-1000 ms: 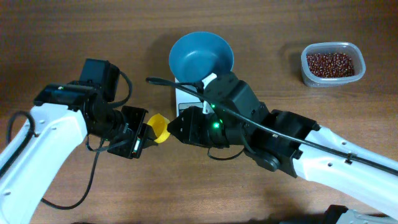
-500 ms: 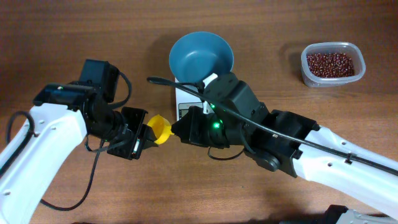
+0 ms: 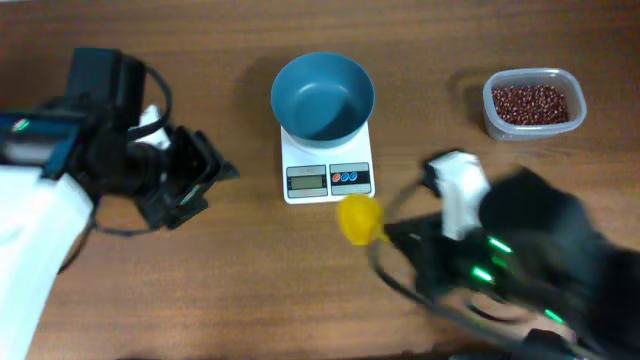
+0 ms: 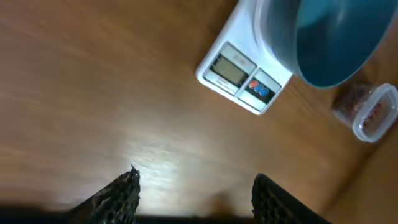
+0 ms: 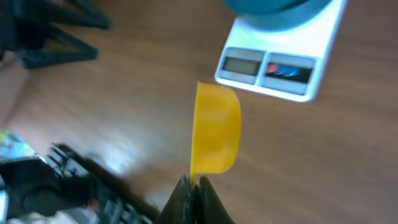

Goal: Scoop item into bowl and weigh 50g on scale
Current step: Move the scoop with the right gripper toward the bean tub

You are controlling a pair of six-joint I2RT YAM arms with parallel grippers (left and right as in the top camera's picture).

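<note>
The empty teal bowl (image 3: 322,95) stands on the white scale (image 3: 328,170) at the table's middle back. A yellow scoop (image 3: 360,218) hovers just in front of the scale. My right gripper (image 5: 194,183) is shut on the thin handle of the scoop (image 5: 216,132), whose cup points toward the scale (image 5: 273,62). The right arm is motion-blurred in the overhead view. My left gripper (image 3: 200,178) is open and empty, left of the scale. Its fingertips (image 4: 124,193) frame bare wood. The red-brown beans (image 3: 532,100) lie in a clear tub at the back right.
The clear tub (image 3: 575,118) stands right of the scale, well apart from it. In the left wrist view the scale (image 4: 239,78), bowl (image 4: 329,43) and tub (image 4: 367,112) lie ahead. Both arms' black cables trail over the wood.
The scoop passed from my left gripper to my right. The left gripper opened and drew back to the left. The right arm swung right and toward the front with the scoop.
</note>
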